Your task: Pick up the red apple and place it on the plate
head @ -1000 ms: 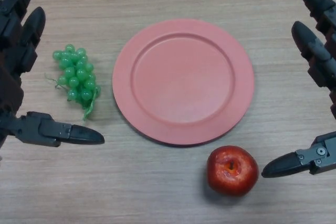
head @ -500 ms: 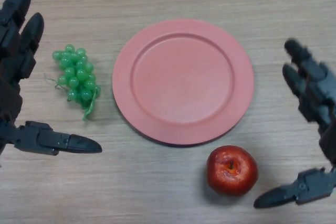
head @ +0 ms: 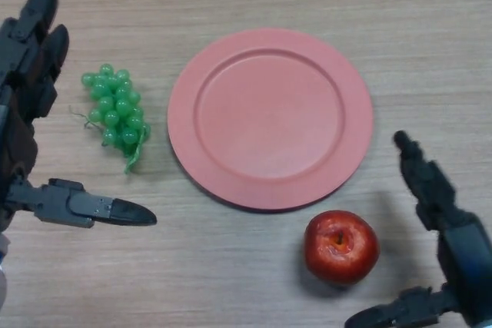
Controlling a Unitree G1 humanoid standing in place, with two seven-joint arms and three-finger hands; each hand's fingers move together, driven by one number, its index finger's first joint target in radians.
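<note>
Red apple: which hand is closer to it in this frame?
Right. The right hand is open just beside the red apple, thumb below it and fingers above, not touching. The left hand is open at the far side, by the green grapes.

Both hands (head: 31, 113) (head: 453, 259) — palms beyond frame edges

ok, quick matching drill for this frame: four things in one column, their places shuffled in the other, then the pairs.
Things:
1. red apple
2. green grapes
3. pink plate
4. right hand

Places:
A. middle of the table
B. left of the plate
C. bottom right corner, open beside the apple
D. just below the plate's lower right rim, on the table

Pairs: 1-D, 2-B, 3-A, 4-C
</note>
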